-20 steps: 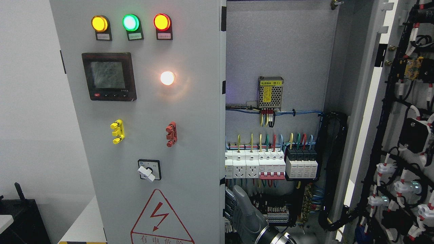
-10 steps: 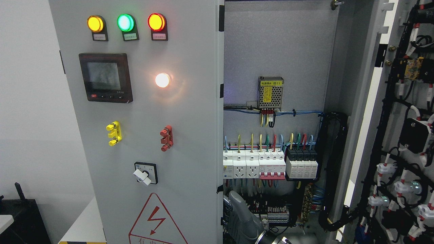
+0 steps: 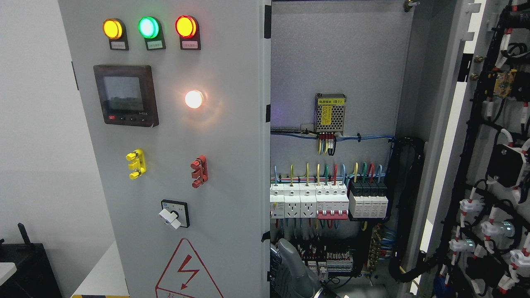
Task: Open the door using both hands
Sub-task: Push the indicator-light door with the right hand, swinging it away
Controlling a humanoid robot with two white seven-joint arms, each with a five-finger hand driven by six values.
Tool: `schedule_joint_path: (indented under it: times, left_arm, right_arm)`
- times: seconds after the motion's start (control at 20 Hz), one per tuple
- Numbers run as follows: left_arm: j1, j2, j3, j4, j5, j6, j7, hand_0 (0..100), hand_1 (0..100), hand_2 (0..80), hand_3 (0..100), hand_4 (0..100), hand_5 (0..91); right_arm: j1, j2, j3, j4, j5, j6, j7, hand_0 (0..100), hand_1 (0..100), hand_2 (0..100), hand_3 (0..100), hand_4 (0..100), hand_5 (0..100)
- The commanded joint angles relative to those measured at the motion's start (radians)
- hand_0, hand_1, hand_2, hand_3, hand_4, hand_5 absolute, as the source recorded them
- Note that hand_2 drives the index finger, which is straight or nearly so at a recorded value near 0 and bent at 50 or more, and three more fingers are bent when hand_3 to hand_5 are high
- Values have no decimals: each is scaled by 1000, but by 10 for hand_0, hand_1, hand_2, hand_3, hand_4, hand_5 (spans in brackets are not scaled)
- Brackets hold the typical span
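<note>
While my hand (image 3: 292, 269), fingers hidden so I cannot tell its grip, sits behind the left door (image 3: 178, 145)'s free edge beside the open cabinet (image 3: 331, 54), I should push outward steadily, clear of the breakers (image 3: 327, 203).

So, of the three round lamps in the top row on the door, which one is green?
The middle lamp is green. The left lamp is amber and the right lamp is red; the white lamp sits lower, alone.

Black case (image 3: 25, 265) at lower left
</note>
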Motion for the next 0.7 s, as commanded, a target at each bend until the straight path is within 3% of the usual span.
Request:
schedule_joint_path:
  times: [0.0, 0.65]
  left_arm:
    - [0, 0, 0, -28, 0, -3, 0, 0, 0, 0, 0, 42, 0]
    - [0, 0, 0, -28, 0, -3, 0, 0, 0, 0, 0, 42, 0]
  right_arm:
    - [22, -1, 18, -59, -3, 0, 27, 0, 0, 0, 0, 0, 0]
    - [54, -2, 43, -108, -3, 0, 33, 0, 0, 0, 0, 0, 0]
